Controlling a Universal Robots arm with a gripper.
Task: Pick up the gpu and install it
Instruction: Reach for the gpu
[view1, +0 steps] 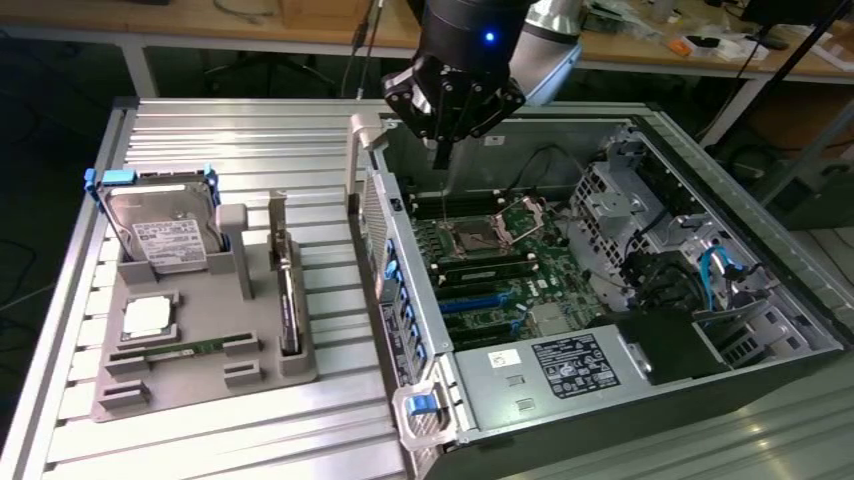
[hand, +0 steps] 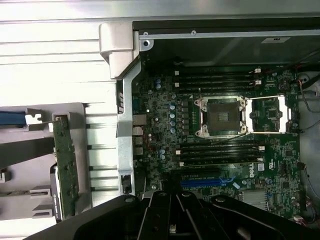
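Closed gripper above the open computer case, gpu in its holder

The gripper (view1: 441, 158) hangs over the motherboard (view1: 497, 268) near the CPU socket (view1: 474, 236), its fingers pressed together with nothing between them. The gpu (view1: 287, 298) stands on edge in the grey holder tray (view1: 267, 385) on the slatted table (view1: 240, 135), just outside the case wall on the exterior view's left, apart from the gripper. The hard drive (view1: 163, 238), a processor (view1: 147, 316) and a memory stick (view1: 180, 350) share the tray.
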